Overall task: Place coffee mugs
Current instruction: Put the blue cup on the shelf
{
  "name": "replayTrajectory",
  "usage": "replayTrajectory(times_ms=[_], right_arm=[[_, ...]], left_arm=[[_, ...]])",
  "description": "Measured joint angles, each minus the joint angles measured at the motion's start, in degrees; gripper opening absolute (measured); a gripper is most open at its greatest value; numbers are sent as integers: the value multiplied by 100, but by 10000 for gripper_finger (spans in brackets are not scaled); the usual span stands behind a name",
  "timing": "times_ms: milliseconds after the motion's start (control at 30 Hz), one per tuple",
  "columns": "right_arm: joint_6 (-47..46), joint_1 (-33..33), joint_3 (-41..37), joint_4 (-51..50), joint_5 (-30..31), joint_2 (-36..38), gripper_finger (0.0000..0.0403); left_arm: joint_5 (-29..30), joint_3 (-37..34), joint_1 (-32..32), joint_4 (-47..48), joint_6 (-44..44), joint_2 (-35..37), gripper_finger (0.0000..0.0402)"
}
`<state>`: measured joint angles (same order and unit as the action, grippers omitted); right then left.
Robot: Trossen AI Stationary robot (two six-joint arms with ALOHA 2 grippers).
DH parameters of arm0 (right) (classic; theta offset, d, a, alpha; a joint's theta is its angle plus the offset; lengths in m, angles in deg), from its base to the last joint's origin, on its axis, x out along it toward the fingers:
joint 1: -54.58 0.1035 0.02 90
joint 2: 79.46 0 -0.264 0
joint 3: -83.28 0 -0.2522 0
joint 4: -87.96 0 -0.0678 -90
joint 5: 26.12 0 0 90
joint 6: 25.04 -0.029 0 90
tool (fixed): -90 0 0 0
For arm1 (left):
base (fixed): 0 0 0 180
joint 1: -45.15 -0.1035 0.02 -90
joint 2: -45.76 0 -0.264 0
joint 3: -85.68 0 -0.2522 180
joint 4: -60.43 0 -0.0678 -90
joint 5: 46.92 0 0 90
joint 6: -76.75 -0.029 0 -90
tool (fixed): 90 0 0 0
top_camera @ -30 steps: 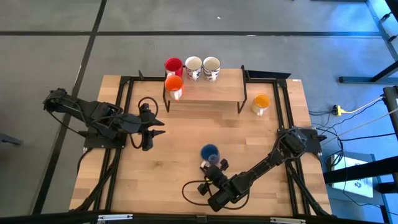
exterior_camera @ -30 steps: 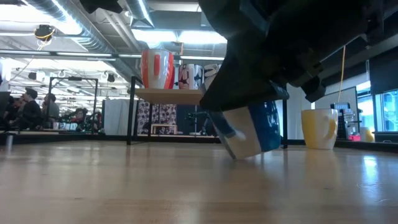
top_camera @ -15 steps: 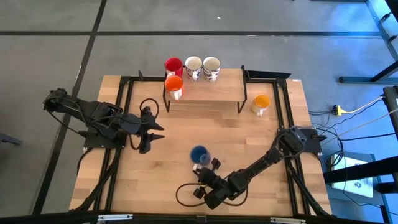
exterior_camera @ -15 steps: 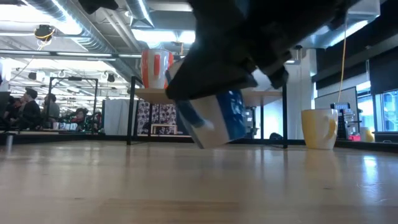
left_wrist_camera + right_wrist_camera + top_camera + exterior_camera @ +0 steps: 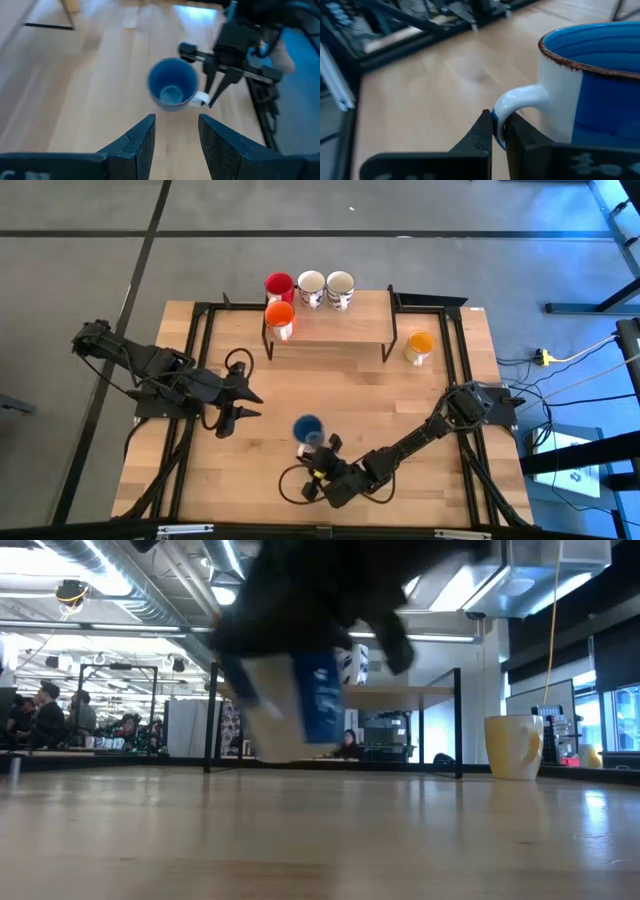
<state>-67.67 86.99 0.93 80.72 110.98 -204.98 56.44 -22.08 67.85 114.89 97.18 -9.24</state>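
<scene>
The right gripper (image 5: 318, 461), clamped on the blue mug's (image 5: 307, 427) handle, has carried it leftward along the table's (image 5: 400, 400) front edge toward the left gripper (image 5: 240, 402), whose fingers wait apart: probably a handover.

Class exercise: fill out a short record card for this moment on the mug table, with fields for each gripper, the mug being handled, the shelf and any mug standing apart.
Right gripper: right gripper shut on the handle of the blue mug, near the table's front edge
Blue mug: lifted clear of the table in the low view
Left gripper: left gripper open, empty, beside the blue mug
Shelf: shelf bears red, orange-red and two white patterned mugs
Apart: yellow mug on the table right of the shelf
</scene>
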Motion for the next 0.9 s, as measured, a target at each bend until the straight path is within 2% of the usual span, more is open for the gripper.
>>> replayTrajectory(times_ms=[133, 300, 533, 600, 733, 900], right_arm=[[556, -114, 7, 436, -374, 0, 7], [606, -258, 7, 608, -713, -126, 7], [715, -285, 4, 1671, -642, -572, 7], [721, -285, 2, 1756, -543, -619, 7], [756, -281, 2, 1760, -737, -698, 11], [741, -245, 2, 1733, -820, -728, 32]], left_arm=[[-205, 0, 228, 44, -3, 2, 144], [-236, 0, 555, 295, -3, 2, 144], [-194, 0, 715, 406, -7, 2, 144], [-193, 0, 715, 408, -7, 2, 144], [-194, 0, 715, 406, -7, 2, 144], [-191, 0, 712, 406, -7, 2, 144]])
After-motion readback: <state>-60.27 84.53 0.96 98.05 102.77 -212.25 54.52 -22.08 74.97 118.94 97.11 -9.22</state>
